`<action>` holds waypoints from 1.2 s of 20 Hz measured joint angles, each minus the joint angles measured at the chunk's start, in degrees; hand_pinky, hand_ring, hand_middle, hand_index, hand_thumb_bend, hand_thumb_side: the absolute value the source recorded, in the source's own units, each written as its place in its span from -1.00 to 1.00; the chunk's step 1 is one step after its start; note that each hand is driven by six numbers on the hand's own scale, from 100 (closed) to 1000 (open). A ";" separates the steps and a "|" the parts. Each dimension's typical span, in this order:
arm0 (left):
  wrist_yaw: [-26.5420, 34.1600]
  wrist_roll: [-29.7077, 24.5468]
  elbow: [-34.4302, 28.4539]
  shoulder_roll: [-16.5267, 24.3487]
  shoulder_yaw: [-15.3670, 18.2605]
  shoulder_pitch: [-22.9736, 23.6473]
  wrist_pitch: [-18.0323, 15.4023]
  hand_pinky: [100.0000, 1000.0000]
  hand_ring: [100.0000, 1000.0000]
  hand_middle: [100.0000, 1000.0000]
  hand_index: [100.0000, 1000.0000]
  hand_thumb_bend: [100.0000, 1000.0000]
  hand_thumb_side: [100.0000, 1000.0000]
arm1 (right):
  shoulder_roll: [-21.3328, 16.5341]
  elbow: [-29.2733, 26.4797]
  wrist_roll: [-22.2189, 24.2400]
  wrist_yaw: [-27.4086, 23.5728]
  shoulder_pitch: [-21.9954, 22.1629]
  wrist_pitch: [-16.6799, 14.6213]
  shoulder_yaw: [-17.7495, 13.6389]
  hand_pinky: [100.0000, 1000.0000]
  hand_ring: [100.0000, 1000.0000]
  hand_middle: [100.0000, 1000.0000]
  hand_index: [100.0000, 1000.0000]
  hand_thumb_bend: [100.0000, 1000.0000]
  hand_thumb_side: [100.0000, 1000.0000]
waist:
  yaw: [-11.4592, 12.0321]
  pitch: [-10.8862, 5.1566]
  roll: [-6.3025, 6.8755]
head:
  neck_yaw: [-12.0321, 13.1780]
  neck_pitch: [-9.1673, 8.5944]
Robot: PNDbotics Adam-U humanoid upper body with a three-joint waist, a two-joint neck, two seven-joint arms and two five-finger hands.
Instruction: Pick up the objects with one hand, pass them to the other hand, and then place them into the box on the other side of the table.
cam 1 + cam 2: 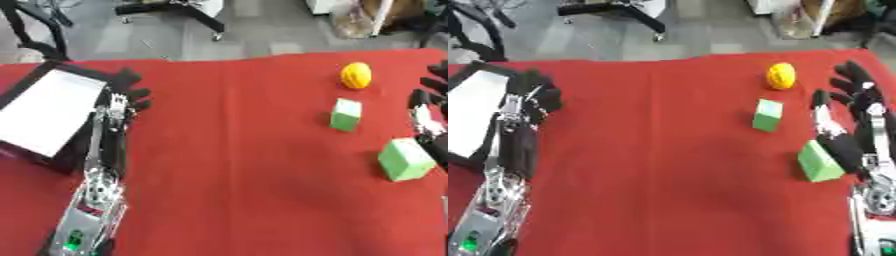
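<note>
On the red cloth at the right lie a yellow ball [356, 75], a small green block [346, 114] standing upright, and a larger green block [405, 159] nearer the front. My right hand [855, 107] is open beside the larger block [819, 163], fingers spread and pointing away, thumb high above the table. My left hand [125, 97] is open at the left, fingers spread, next to the right edge of the black box with a white bottom [48, 107]. Neither hand holds anything.
The red cloth [236, 165] covers the table. Beyond its far edge are a grey floor, black stand legs [179, 12] and a bag-like thing [359, 17] at the top right.
</note>
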 measured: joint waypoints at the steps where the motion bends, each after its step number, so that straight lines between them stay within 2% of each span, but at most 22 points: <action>1: -0.07 -0.41 0.01 -0.01 0.00 0.00 0.05 0.45 0.43 0.52 0.75 -0.38 0.64 | -1.34 0.83 0.71 0.42 -0.59 -0.17 -0.02 0.65 0.74 0.77 0.95 -0.67 0.00 | 0.15 0.00 0.00 | -0.19 0.00; 7: -0.78 -2.63 0.33 -0.01 -0.02 0.09 0.46 0.45 0.42 0.51 0.75 -0.38 0.65 | -10.85 8.74 5.58 1.16 -5.13 -2.82 0.33 0.68 0.80 0.84 1.00 -0.52 0.07 | 0.44 0.00 0.00 | -1.29 0.00; 13: -1.40 -4.37 0.51 -0.01 -0.36 0.57 0.89 0.45 0.42 0.50 0.74 -0.38 0.66 | -19.41 19.00 11.16 0.58 -8.96 -6.11 1.93 0.72 0.86 0.89 1.00 -0.35 0.08 | 0.88 0.00 -0.01 | -2.70 0.00; 17: -1.61 -5.07 0.64 0.01 -0.37 0.63 1.06 0.45 0.42 0.49 0.74 -0.38 0.67 | -24.42 25.96 17.23 0.57 -11.41 -9.00 4.31 0.74 0.87 0.88 1.00 -0.20 -0.02 | 1.21 -0.01 -0.02 | -2.96 0.00; 24: -1.81 -5.87 0.65 0.04 -0.39 1.06 1.39 0.45 0.41 0.48 0.74 -0.38 0.68 | -30.93 34.86 28.19 -0.34 -15.12 -12.64 8.58 0.74 0.86 0.85 1.00 -0.15 -0.06 | 1.36 -0.02 -0.03 | -3.28 0.00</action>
